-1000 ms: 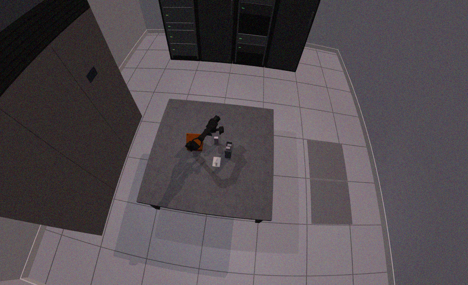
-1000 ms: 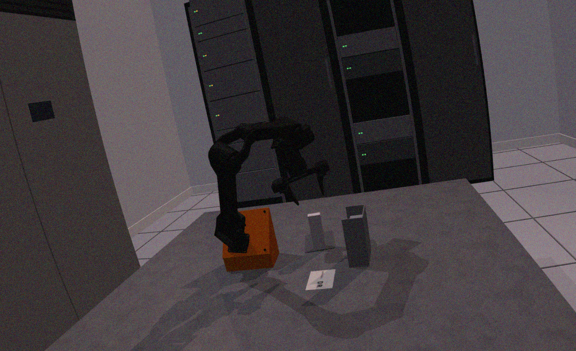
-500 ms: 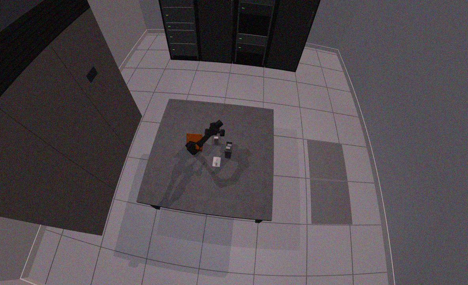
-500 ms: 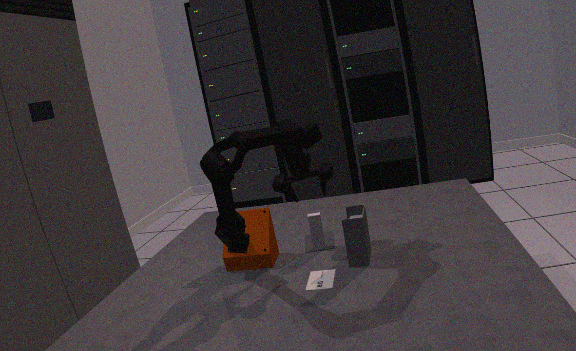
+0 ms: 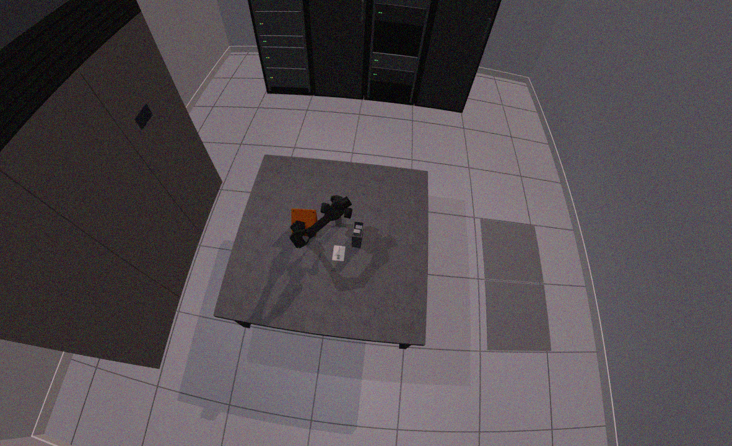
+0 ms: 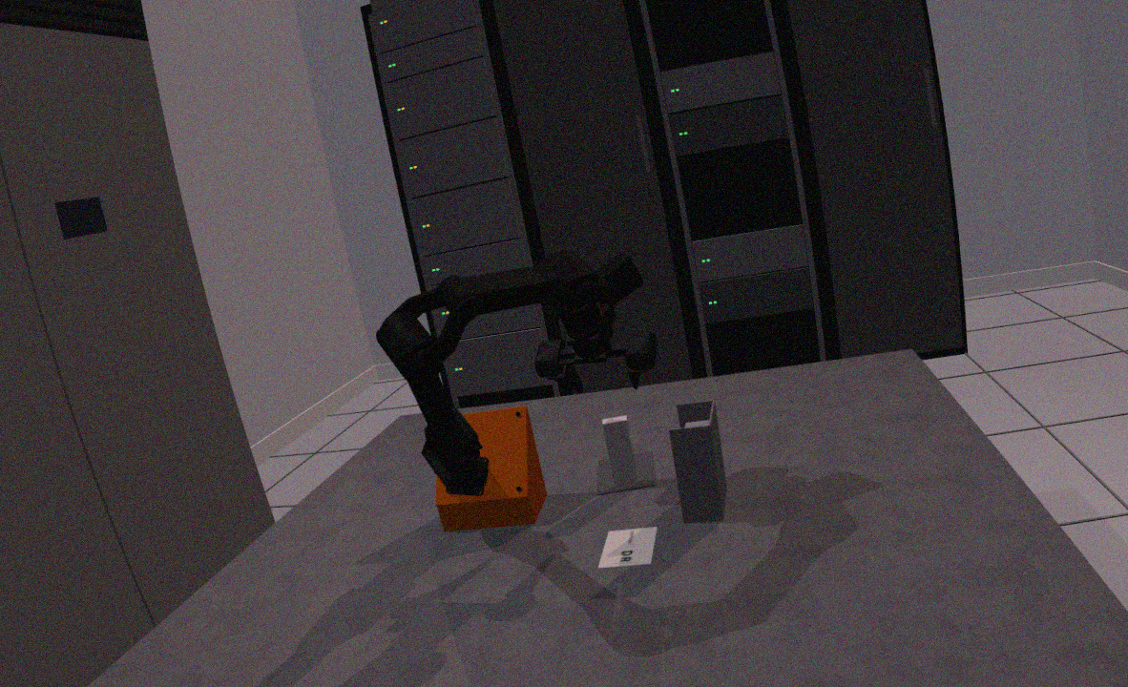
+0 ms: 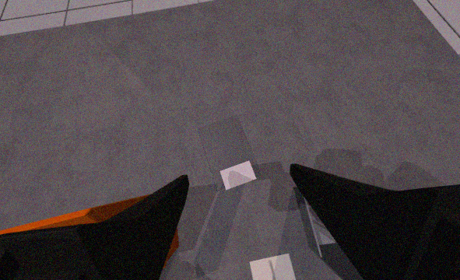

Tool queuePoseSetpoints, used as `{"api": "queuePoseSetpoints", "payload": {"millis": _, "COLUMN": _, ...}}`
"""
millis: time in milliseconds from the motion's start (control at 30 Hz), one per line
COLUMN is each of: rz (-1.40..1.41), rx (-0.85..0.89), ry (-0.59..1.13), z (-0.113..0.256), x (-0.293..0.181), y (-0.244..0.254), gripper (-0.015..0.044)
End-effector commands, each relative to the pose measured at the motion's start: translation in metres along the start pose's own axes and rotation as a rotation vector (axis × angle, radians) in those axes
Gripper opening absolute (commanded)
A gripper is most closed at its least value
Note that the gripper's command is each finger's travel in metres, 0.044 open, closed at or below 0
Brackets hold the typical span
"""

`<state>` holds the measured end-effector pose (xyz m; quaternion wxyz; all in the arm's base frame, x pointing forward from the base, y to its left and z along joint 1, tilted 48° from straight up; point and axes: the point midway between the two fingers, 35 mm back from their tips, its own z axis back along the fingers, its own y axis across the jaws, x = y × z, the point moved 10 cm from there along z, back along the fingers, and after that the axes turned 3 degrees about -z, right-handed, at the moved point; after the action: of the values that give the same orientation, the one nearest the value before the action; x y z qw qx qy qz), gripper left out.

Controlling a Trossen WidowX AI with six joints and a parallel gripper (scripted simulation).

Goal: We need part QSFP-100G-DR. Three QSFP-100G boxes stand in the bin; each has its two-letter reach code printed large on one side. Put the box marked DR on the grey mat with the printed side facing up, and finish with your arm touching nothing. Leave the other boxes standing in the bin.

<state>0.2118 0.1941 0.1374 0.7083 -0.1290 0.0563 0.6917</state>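
Box [image 5: 339, 219] [image 6: 620, 454] [image 7: 238, 175] is upright on the grey mat [image 6: 643, 474] [image 7: 200, 198], clear of the bin [image 5: 357, 241] [image 6: 698, 478] [image 7: 340, 257]. Code not readable now, presumably DR. Gripper [image 5: 336, 210] [image 6: 604, 384] [image 7: 239, 173] wide open above it, nothing held. Expect light, fairly stiff carton: smooth, tippy, crushable if squeezed hard. Not laid flat yet. I'd pinch opposite sides high up, gently, then tip it print-up.
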Motion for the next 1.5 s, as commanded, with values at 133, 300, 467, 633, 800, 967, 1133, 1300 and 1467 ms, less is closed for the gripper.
{"api": "queuePoseSetpoints", "payload": {"millis": 133, "rz": -0.055, "rx": 0.034, "ry": -0.109, "z": 0.001, "x": -0.015, "y": -0.004, "gripper": 0.0440}}
{"api": "queuePoseSetpoints", "payload": {"millis": 300, "rz": -0.091, "rx": 0.061, "ry": -0.161, "z": -0.001, "x": -0.022, "y": -0.006, "gripper": 0.0440}}
{"api": "queuePoseSetpoints", "payload": {"millis": 467, "rz": -0.160, "rx": 0.107, "ry": -0.268, "z": -0.005, "x": -0.037, "y": -0.010, "gripper": 0.0440}}
{"api": "queuePoseSetpoints", "payload": {"millis": 633, "rz": -0.223, "rx": 0.143, "ry": -0.375, "z": -0.009, "x": -0.052, "y": -0.013, "gripper": 0.0440}}
{"api": "queuePoseSetpoints", "payload": {"millis": 800, "rz": -0.232, "rx": 0.147, "ry": -0.390, "z": -0.009, "x": -0.053, "y": -0.013, "gripper": 0.0440}}
{"api": "queuePoseSetpoints", "payload": {"millis": 967, "rz": -0.232, "rx": 0.147, "ry": -0.388, "z": -0.006, "x": -0.069, "y": -0.017, "gripper": 0.0440}}
{"api": "queuePoseSetpoints", "payload": {"millis": 1133, "rz": -0.232, "rx": 0.147, "ry": -0.386, "z": 0.000, "x": -0.091, "y": -0.020, "gripper": 0.0440}}
{"api": "queuePoseSetpoints", "payload": {"millis": 1300, "rz": -0.232, "rx": 0.148, "ry": -0.386, "z": 0.002, "x": -0.101, "y": -0.020, "gripper": 0.0440}}
{"api": "queuePoseSetpoints", "payload": {"millis": 1467, "rz": -0.232, "rx": 0.147, "ry": -0.385, "z": -0.003, "x": -0.104, "y": -0.021, "gripper": 0.0440}}
